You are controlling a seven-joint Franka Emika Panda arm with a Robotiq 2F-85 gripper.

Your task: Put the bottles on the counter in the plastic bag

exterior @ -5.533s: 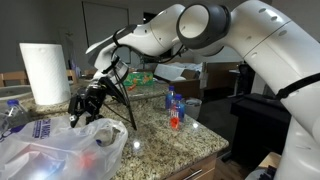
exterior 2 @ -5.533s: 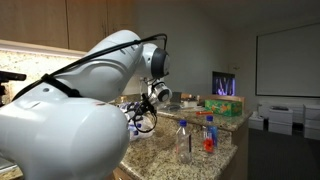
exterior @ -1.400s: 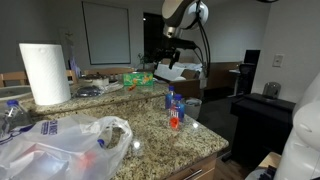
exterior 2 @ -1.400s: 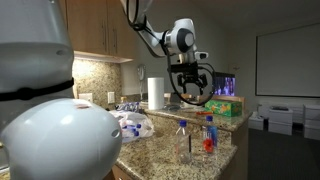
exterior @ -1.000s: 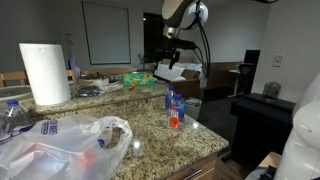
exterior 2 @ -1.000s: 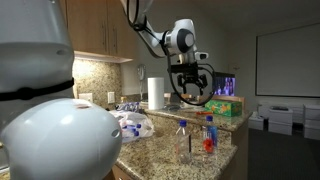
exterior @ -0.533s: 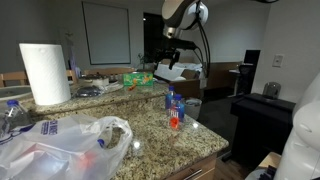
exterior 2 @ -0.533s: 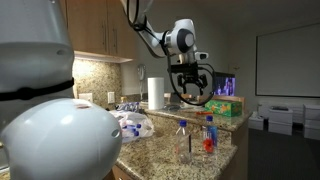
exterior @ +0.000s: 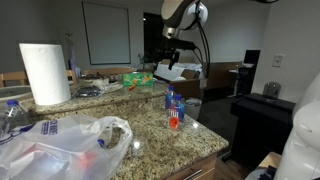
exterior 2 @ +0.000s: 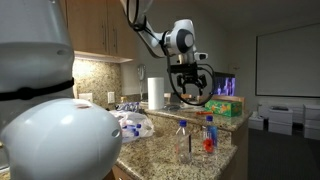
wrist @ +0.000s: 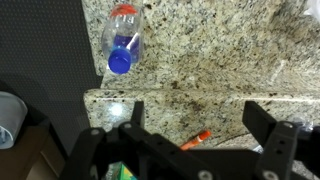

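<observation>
Two small clear bottles [exterior: 174,108] with blue labels stand near the edge of the speckled counter [exterior: 150,135]; they also show in an exterior view as the bottles [exterior 2: 207,136]. From above, the wrist view shows one bottle [wrist: 122,45] with a blue cap on the counter [wrist: 220,50]. The crinkly plastic bag [exterior: 60,150] lies open at the near left, with something blue-capped inside it. My gripper [exterior 2: 192,92] hangs open and empty, high above the counter's far side and well away from bottles and bag. Its fingers [wrist: 262,118] frame the counter edge.
A white paper towel roll [exterior: 44,72] stands behind the bag. A larger clear bottle [exterior: 12,115] stands at the far left. A green box and clutter sit on the back counter. An orange pen-like thing [wrist: 197,139] lies on the back counter.
Nothing has moved over the last second. Several seconds ago the gripper was down at the bag's mouth; it now hangs high over the counter's far side.
</observation>
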